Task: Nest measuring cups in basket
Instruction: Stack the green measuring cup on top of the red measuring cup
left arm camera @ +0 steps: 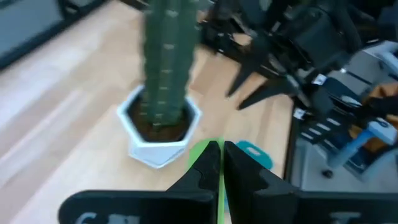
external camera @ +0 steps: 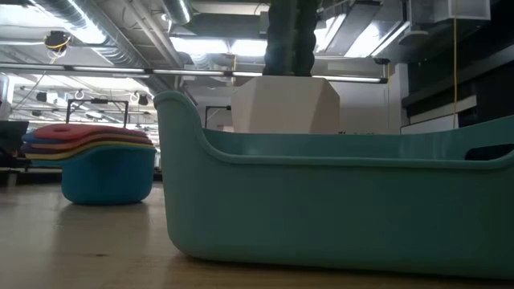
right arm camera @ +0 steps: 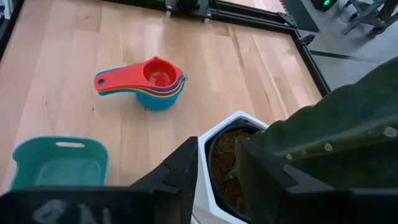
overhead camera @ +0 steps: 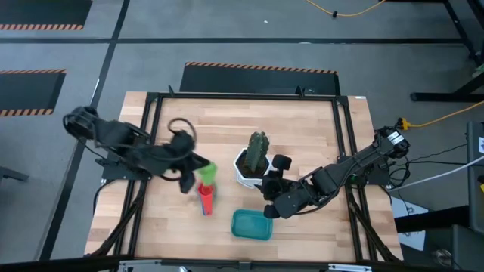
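Note:
A nested stack of measuring cups [overhead camera: 206, 198], red on top and blue at the bottom [right arm camera: 149, 81], stands on the table left of the teal basket [overhead camera: 252, 224]; the low view shows its blue base [external camera: 108, 172] on the wood. My left gripper [overhead camera: 195, 169] hovers just beyond the stack, shut on a green cup [overhead camera: 208, 172]. My right gripper [overhead camera: 269, 187] is open at the near right side of the white cactus pot [overhead camera: 249, 162]. One finger is over the soil and the other outside the rim [right arm camera: 208, 140]. My left gripper pinches a thin green edge of the green cup [left arm camera: 216, 167] between its two shut fingers. The rest of the cup lies below the fingers and mostly hidden by them. It comes in from the table's left side. My right gripper stands astride the pot's rim; whether it touches, I cannot tell.
The basket [right arm camera: 59, 165] sits near the table's near edge, in front of the pot and cactus [left arm camera: 165, 68]. In the low view its wall [external camera: 321, 217] fills the foreground. Bare wood lies on the far half of the table [overhead camera: 227, 121]. A black frame borders the table.

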`<state>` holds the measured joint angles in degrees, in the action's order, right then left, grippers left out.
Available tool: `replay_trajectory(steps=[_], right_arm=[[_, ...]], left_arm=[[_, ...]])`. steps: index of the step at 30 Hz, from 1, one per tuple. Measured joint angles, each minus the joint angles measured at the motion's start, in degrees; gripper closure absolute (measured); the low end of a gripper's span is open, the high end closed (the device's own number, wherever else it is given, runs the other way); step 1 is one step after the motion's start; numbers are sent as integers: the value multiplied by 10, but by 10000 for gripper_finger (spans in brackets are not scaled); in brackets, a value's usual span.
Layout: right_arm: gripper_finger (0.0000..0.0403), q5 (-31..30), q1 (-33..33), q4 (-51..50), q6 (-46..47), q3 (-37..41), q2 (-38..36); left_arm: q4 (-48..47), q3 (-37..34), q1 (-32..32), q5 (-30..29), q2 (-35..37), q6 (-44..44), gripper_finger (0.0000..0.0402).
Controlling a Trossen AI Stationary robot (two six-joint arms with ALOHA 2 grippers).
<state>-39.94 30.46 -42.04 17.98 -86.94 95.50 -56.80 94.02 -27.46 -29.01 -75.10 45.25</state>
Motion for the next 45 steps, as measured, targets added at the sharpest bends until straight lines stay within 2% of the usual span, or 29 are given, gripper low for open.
replay_trajectory(steps=[5, 12, 18, 25, 28, 37, 45], right_arm=[[290, 1, 0, -3, 0, 0, 0], [290, 1, 0, -3, 0, 0, 0], [290, 1, 0, -3, 0, 0, 0], [290, 1, 0, -3, 1, 0, 0], [290, 1, 0, -3, 1, 0, 0], [290, 1, -3, 3, -1, 0, 0], [290, 1, -3, 2, -2, 0, 0]], left_arm=[[-80, -18, -29, -46, 38, 65, 400], [-29, -155, -63, -55, 96, 144, 400], [133, -330, -86, -33, 159, 195, 401], [410, -534, -99, -9, 231, 221, 401], [501, -607, -99, -4, 251, 239, 401], [713, -761, -88, -4, 272, 282, 401], [779, -821, -72, -4, 272, 304, 401]])
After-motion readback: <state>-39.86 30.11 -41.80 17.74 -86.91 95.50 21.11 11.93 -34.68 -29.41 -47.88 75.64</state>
